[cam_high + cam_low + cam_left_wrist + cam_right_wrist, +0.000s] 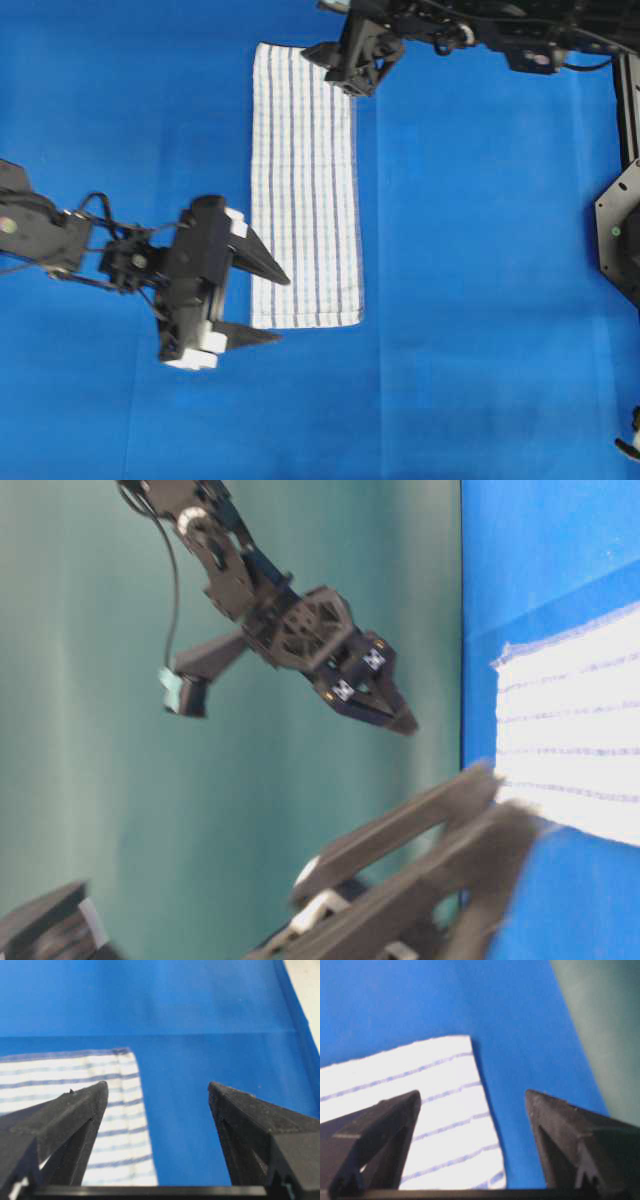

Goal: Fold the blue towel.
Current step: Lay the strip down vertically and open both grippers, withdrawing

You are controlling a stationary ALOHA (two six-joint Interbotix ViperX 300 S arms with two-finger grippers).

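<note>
The blue towel (305, 190), a rectangular white woven cloth crossed by thin dark-blue and light-blue stripes, lies flat on the worktop covered by a plain solid-blue sheet (480, 300). In the overhead view it forms a long narrow strip running from the far edge toward the near side, left of the middle, and it looks already doubled along its length, with neat straight edges.

The left end effector (268, 305) hangs at the strip's near left corner with its dark tapered fingers (75, 1110) spread wide and nothing between them; its wrist view shows one finger above the cloth's corner and the other above bare sheet. The right end effector (352, 62) sits at the far right corner, likewise spread and empty, with the towel's corner (455, 1060) visible between and beyond its fingers. Neither visibly touches the cloth.

As a judgement, the towel is light, thin and limp: it will sag and drape the moment it is lifted, so it cannot be pushed or steered from one point. The weave should give the fingers decent friction, and nothing here is fragile. The sensible holds are the two corners of one short end, pinched through all layers at once so the doubled cloth does not slide apart. The main risk is catching the blue sheet underneath along with the towel, since both lie flat together.
</note>
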